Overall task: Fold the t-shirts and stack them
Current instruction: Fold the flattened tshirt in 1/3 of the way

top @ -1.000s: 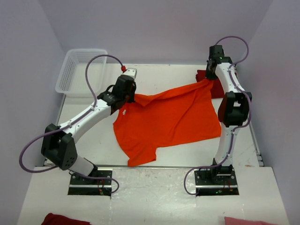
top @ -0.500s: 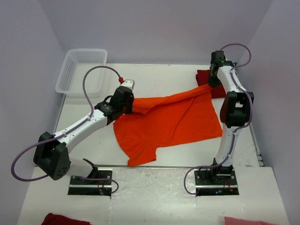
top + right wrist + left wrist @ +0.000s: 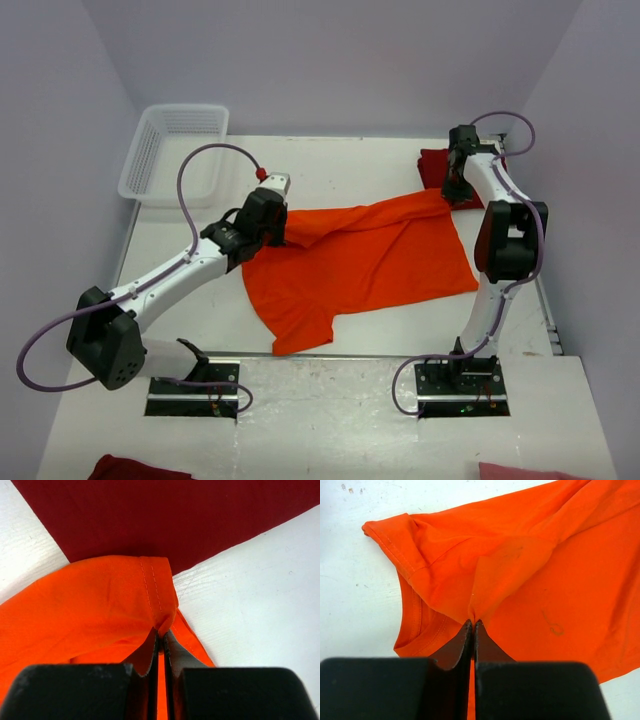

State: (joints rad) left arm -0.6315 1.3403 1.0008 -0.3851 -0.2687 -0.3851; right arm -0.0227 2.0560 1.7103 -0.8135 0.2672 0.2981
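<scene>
**Both grippers clamped on the orange shirt's far edge, with the body of the cloth lying toward the bases**

My left gripper has its jaws pressed together on a pinch of the orange t-shirt, close to the sleeve and collar band. My right gripper is closed the same way on a hemmed corner at the other end.

The edge held between them is the shirt's long axis here. It runs across the desk from left to right, with the right end slightly farther from the bases. All the rest of the orange cloth spreads from that line toward the near edge, and one sleeve trails to the near left. I judge that any fold must carry the held edge toward me, over that cloth, with both arms moving evenly. Neither arm is nearer the shirt, since each holds one end.

The right corner sits just beside the dark red t-shirt, at that shirt's near edge. I cannot tell whether the two touch.

- From above, my right arm covers most of the dark red shirt, so I cannot make out its outline or its folds.
- I cannot tell how many layers either pinch holds.
- The white basket stands well apart at the far left.
</scene>
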